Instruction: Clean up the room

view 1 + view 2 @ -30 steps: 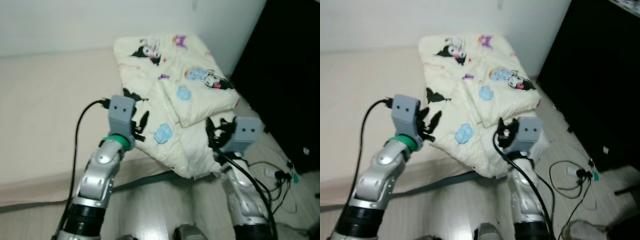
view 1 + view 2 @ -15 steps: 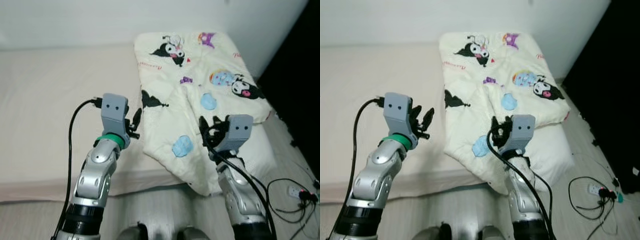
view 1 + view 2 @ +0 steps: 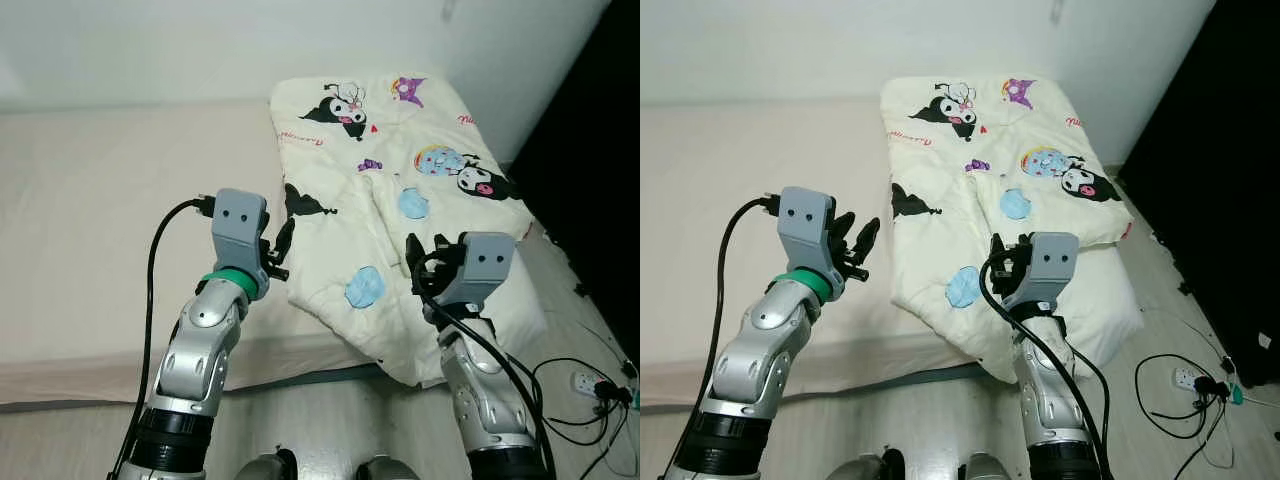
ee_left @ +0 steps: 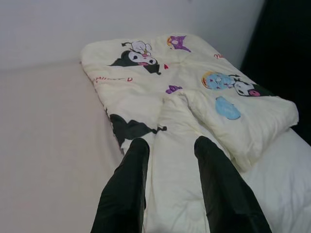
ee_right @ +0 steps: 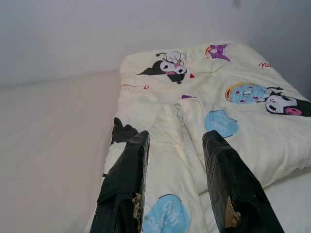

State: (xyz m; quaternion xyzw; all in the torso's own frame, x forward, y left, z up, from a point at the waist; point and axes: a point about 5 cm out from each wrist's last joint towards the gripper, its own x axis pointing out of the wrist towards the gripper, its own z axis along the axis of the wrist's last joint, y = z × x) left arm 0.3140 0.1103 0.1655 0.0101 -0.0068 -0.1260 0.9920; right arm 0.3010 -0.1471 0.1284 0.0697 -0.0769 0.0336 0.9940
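- I see the cream blanket (image 3: 400, 180) with cartoon prints lying folded on the bed (image 3: 90, 220), at about 1 o'clock from the middle of the head view, near the white wall (image 3: 200, 40).
- One edge of the blanket hangs over the front side of the bed, above the floor (image 3: 330, 420).
- My left gripper (image 3: 277, 246) hovers at the blanket's edge, at about 9 o'clock of it; its fingers (image 4: 127, 184) are apart and hold nothing.
- My right gripper (image 3: 425, 262) is over the hanging part of the blanket, at 5 o'clock; its fingers (image 5: 127, 179) are also apart and empty.
- Cables and a power strip (image 3: 590, 385) lie on the floor at 4 o'clock.
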